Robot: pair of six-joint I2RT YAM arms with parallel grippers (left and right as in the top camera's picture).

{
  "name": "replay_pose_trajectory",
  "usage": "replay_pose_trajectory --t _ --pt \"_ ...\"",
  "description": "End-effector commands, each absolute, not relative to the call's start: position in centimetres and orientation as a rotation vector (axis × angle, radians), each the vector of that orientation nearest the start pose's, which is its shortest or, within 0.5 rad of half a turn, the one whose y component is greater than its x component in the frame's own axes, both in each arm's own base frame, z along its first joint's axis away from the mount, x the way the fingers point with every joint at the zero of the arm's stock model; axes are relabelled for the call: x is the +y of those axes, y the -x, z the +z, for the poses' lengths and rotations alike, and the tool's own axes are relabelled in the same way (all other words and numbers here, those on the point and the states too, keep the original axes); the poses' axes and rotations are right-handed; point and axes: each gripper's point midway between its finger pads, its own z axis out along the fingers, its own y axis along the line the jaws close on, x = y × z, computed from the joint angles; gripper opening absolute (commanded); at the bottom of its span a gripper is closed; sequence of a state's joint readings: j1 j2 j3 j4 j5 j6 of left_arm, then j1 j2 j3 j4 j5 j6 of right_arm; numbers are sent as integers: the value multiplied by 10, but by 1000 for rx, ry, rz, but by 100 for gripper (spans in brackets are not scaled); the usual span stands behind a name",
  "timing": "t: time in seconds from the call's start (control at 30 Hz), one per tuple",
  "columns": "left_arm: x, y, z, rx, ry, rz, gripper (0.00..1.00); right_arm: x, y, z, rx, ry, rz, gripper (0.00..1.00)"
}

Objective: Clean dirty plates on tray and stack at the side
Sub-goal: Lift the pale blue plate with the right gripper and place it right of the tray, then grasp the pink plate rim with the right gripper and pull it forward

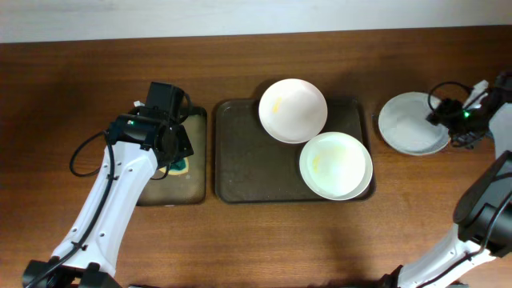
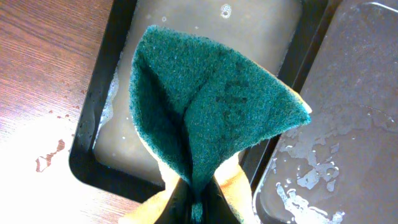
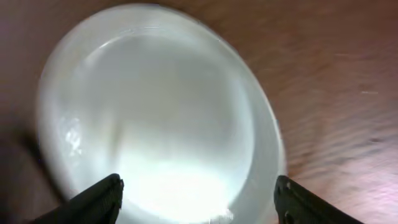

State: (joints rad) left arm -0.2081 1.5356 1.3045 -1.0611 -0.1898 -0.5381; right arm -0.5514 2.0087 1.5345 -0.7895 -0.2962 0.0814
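1. A large dark brown rectangular tray [image 1: 240,172] with a raised rim sits mid-table on the wooden table [image 1: 264,240], carrying two of three round white shallow plates.
2. The rear plate [image 1: 292,110] lies at the tray's far edge and overhangs the rim, with a faint yellow smear inside. The front plate [image 1: 336,165] fills the near right corner and is also marked yellow. The edges of the two plates meet.
3. The third plate [image 1: 412,124] [image 3: 168,106] rests on bare wood to the right of the tray, apart from it, with no smear to be seen.
4. The right gripper [image 1: 450,112] [image 3: 199,202] hovers at the third plate's right edge, its dark fingers [image 3: 102,199] spread wide and grasping nothing. The wrist view is blurred, so it is unclear whether they touch the plate.
5. The left gripper [image 1: 172,152] [image 2: 198,208] is clenched on a folded green scouring sponge with yellow backing [image 2: 205,112] [image 1: 178,166].
6. The sponge hangs over a smaller narrow black tray [image 2: 93,168] [image 1: 192,188] of cloudy, soapy water. This tray stands just beside the brown tray, on its left.
7. Water droplets [image 2: 311,177] bead on the brown tray's corner, seen from the left wrist.
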Motion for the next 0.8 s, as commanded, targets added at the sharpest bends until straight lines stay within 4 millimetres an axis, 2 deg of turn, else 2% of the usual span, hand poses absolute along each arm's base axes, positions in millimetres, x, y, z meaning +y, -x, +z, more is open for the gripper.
replay_pose_trajectory --t 0.0,0.07,0.1,0.13,0.23,0.37,0.53,0.63,0.67,0.73,0.77 --pt "-36 -332 146 2765 482 101 0 -131 -454 117 2544 -529 539 84" --pt "-36 -333 146 2761 482 98 0 -96 -467 127 2543 -416 588 86" --pt "-36 -333 146 2761 482 98 0 -73 -474 127 2557 -349 585 88" --pt "-36 -333 146 2761 482 98 0 -59 -477 125 2569 -303 572 89" --pt "-37 -333 146 2762 482 93 0 -10 -485 112 2624 -43 452 92" --pt "-37 -333 146 2764 481 89 0 34 -489 82 2703 105 218 92" --pt "-37 -333 146 2764 481 89 0 75 -491 44 2746 230 151 92" --pt "-37 -333 145 2766 481 90 0 76 -495 29 2757 202 110 91" --pt "-37 -333 145 2766 481 90 0 75 -495 28 2756 199 110 88" --pt "-37 -333 145 2766 481 90 0 74 -496 27 2758 180 113 66" --pt "-37 -333 145 2766 481 90 0 74 -495 26 2760 181 112 60"
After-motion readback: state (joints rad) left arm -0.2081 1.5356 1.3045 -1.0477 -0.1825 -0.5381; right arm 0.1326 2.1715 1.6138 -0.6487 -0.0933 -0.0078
